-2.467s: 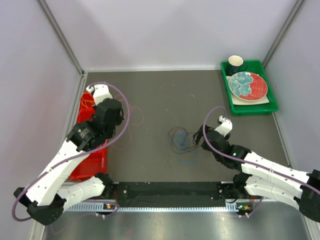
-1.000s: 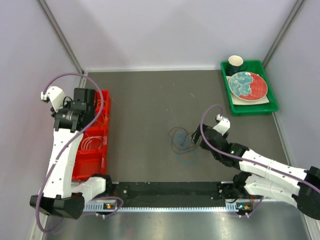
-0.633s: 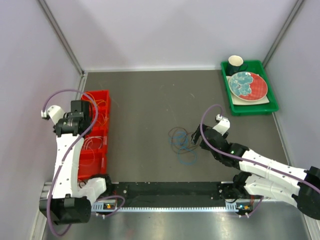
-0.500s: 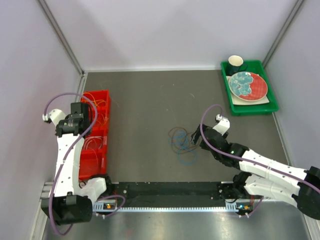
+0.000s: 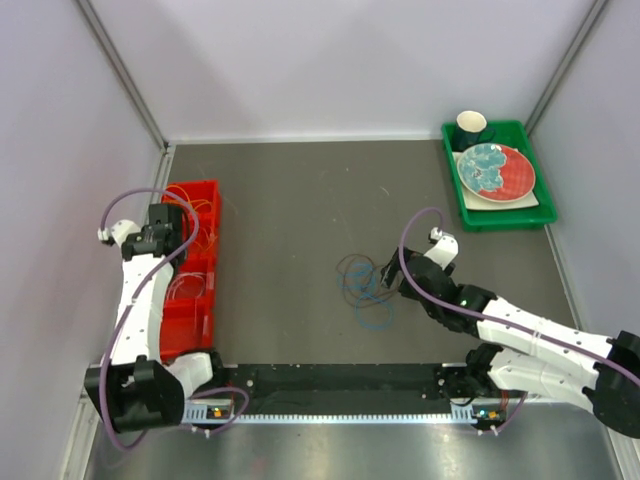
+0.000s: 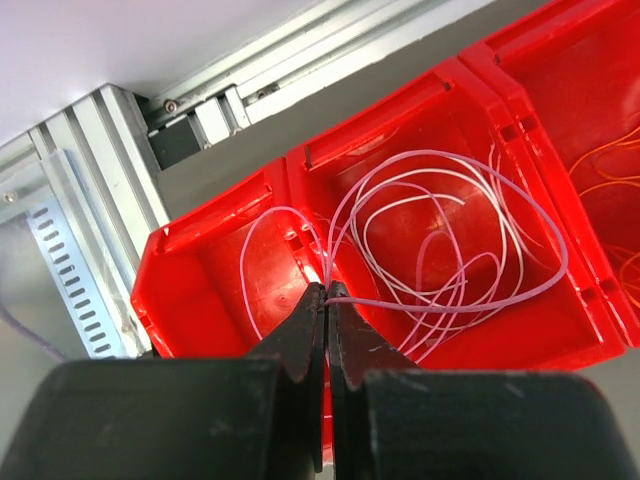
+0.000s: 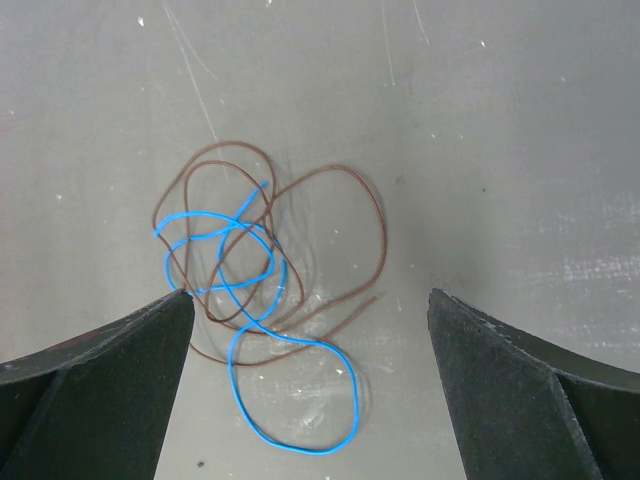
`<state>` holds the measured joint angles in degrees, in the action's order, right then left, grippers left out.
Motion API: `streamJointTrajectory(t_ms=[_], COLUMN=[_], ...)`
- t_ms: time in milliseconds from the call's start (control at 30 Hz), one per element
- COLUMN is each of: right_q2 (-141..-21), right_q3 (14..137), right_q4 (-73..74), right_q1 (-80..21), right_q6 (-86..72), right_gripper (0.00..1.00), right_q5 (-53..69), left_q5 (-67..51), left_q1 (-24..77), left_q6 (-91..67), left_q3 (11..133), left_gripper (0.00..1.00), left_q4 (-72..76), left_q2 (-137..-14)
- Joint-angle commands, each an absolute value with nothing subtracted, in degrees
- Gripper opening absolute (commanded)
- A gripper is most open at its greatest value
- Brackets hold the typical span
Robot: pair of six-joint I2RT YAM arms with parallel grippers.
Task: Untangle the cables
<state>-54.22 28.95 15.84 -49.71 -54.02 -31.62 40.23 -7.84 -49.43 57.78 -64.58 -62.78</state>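
Note:
My left gripper (image 6: 327, 292) is shut on a pale pink wire (image 6: 450, 305). The wire's loops lie in the middle compartment of the red bin (image 6: 210, 290). Orange wires (image 6: 612, 170) lie in the compartment beside it. In the top view the left gripper (image 5: 178, 232) hangs over the bin (image 5: 205, 330) at the left wall. My right gripper (image 7: 310, 296) is open and empty above a tangle of a blue wire (image 7: 292, 400) and a dark brown wire (image 7: 372, 212) on the grey table. In the top view the right gripper (image 5: 392, 272) is just right of this tangle (image 5: 360, 288).
A green tray (image 5: 500, 216) at the back right holds a red-and-teal plate (image 5: 495, 170) and a dark cup (image 5: 471, 127). An aluminium rail (image 6: 100, 200) runs beside the bin. White walls close the table on three sides.
My left arm has swung off the far end of the bin, turning left and drawing back over its middle. The right arm has stayed put.

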Motion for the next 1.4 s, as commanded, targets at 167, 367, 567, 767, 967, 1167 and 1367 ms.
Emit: streamJointTrajectory(t_ms=[167,367,567,767,967,1167,1367], right_q2=[-54.67,-55.55,-55.99,-56.95,-58.09,-58.36,-58.36], right_q3=[31.82,32.17,32.61,33.13,33.84,34.01,34.01], right_q4=[14.24,14.24,14.33,14.33,14.41,14.59,14.5], right_q1=[-49.39,-49.39,-49.39,-49.39,-49.39,-49.39,-49.39], right_q6=[-53.35,-53.09,-53.0,-52.91,-52.74,-52.82,-52.82], right_gripper=[0.99,0.99,0.99,0.99,0.99,0.99,0.99], right_q5=[-31.64,-31.29,-31.29,-31.29,-31.2,-31.11,-31.11], left_q5=[38.67,37.97,38.32,36.22,35.51,30.16,30.32], left_q1=[-9.23,-9.58,-9.58,-9.58,-9.67,-10.11,-10.02], left_q6=[-48.87,-47.9,-45.53,-44.74,-44.73,-44.3,-43.42], left_q3=[56.69,57.13,57.48,57.3,58.01,60.12,58.36], left_gripper=[0.0,0.0,0.0,0.0,0.0,0.2,0.99], left_q4=[-59.42,-55.73,-51.51,-47.55,-46.93,-48.79,-48.07], left_q2=[-67.23,-71.01,-75.41,-77.34,-78.05,-76.21,-65.49])
